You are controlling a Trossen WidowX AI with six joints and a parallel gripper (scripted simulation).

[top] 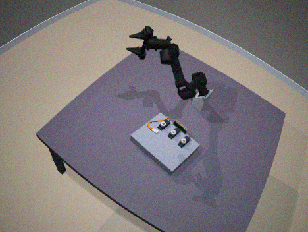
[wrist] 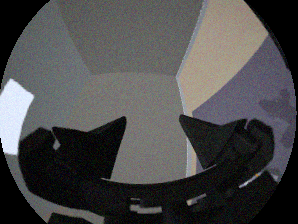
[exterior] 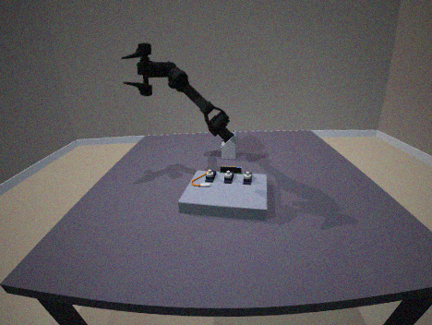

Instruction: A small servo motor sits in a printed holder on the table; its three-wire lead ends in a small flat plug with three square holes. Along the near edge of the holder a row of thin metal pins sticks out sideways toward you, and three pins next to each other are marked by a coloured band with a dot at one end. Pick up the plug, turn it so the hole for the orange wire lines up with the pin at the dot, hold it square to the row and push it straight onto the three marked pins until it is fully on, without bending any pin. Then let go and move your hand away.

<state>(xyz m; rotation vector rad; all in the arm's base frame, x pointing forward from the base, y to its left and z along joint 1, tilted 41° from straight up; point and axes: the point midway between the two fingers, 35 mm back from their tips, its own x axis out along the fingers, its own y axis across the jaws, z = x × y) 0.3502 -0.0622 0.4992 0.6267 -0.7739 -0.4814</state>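
Observation:
My gripper (top: pixel 128 42) (exterior: pixel 123 70) (wrist: pixel 153 117) is open and empty, raised high above the table, far up and to the left of the holder. The small white plug (top: pixel 154 130) (exterior: pixel 205 185) lies on the top of the pale grey holder block (top: pixel 154 148) (exterior: pixel 226 199). Its orange lead (top: pixel 149 125) (exterior: pixel 192 181) curves round to the leftmost dark servo (top: pixel 161 126) (exterior: pixel 210 178). A dark pin strip (top: pixel 180 126) (exterior: pixel 231 170) stands at the block's edge on the arm's side, with a small blue patch near one end in the top view. Single pins, the dot and the plug's holes are too small to tell.
Two more dark servos with white round tops, a middle one (top: pixel 172 134) (exterior: pixel 228 179) and a right one (top: pixel 183 143) (exterior: pixel 247 180), stand on the block near the strip. The arm's pale base (top: pixel 199 103) (exterior: pixel 228 150) stands on the table (top: pixel 99 132) (exterior: pixel 138 240) behind the block.

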